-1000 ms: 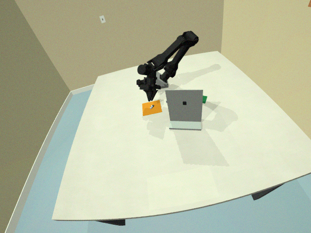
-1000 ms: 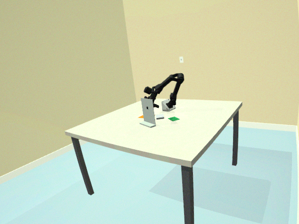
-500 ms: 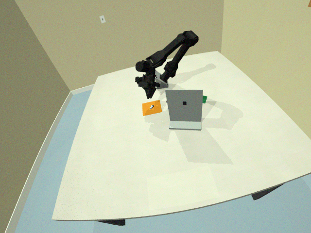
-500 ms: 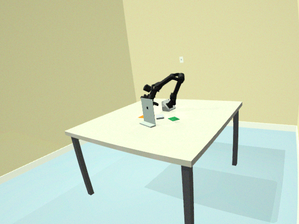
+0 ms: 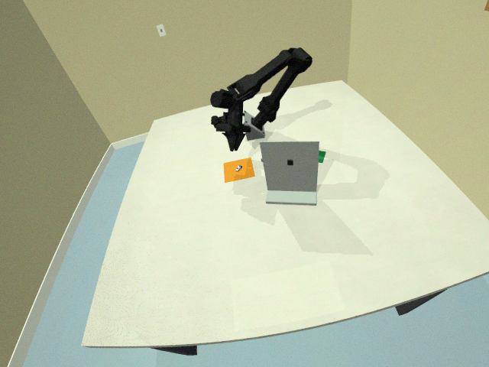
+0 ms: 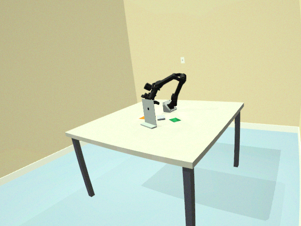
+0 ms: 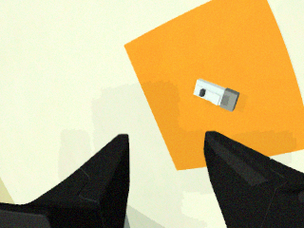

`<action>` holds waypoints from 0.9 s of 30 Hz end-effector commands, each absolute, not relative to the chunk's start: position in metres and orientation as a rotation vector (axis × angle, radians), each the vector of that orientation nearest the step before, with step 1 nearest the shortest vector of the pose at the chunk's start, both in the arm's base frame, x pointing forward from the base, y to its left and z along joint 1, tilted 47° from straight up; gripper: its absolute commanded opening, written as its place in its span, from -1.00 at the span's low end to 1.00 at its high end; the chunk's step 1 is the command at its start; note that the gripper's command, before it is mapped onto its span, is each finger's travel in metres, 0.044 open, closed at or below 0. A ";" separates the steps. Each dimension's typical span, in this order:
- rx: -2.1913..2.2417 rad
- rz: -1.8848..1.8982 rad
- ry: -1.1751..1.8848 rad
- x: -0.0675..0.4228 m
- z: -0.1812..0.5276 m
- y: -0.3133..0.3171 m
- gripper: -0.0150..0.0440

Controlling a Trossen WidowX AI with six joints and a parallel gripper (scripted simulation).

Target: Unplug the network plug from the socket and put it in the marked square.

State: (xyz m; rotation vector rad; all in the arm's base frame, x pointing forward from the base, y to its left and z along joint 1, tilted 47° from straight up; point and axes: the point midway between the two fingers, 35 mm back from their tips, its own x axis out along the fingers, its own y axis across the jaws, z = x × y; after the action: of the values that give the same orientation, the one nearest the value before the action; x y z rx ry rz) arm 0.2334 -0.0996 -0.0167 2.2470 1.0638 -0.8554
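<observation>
1. Top view: taking the upright grey panel (image 5: 291, 166) as the landmark, the orange square (image 5: 238, 170) lies on the table (image 5: 189, 256) just to the panel's left, and the small white-and-grey plug (image 5: 238, 168) rests flat on that square, near its middle. The panel's dark socket (image 5: 289, 162) shows as a small empty hole in its face. A green patch (image 5: 322, 156) peeks out behind the panel's right edge. The black arm (image 5: 272, 79) arches over from its grey base (image 5: 254, 130) behind the panel, and the gripper (image 5: 234, 147) hangs above and slightly behind the square, tips pointing down, apart from the plug.

2. Exterior view: the panel (image 6: 148, 112) stands on its pale foot, seen from the other side. A sliver of the orange square (image 6: 141, 117) shows at the panel's left edge; the plug itself is hidden here. The green patch (image 6: 175, 119) lies to the panel's right, with a small grey block (image 6: 161, 118) between them. The gripper is partly hidden behind the panel's top edge, so its fingers cannot be judged from here.

3. Wrist view: the two black fingers stand partly spread, with only bare table and the square's corner visible between them, so the gripper (image 7: 166, 152) holds nothing. The plug (image 7: 216, 94) lies on the orange square (image 7: 190, 57), well beyond the fingertips and inside the square's edges, tilted relative to its sides.
</observation>
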 end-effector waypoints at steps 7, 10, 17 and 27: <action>2.243 -0.846 1.061 0.234 -0.005 -0.110 0.04; 2.243 -0.846 1.061 0.233 -0.002 -0.113 0.04; 2.244 -0.845 1.061 0.232 0.007 -0.119 0.04; 2.248 -0.852 1.064 0.234 0.016 -0.131 0.04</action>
State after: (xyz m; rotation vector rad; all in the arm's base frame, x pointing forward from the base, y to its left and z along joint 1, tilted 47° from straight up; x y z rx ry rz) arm 0.2322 -0.1252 0.0120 2.2558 1.0668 -0.8542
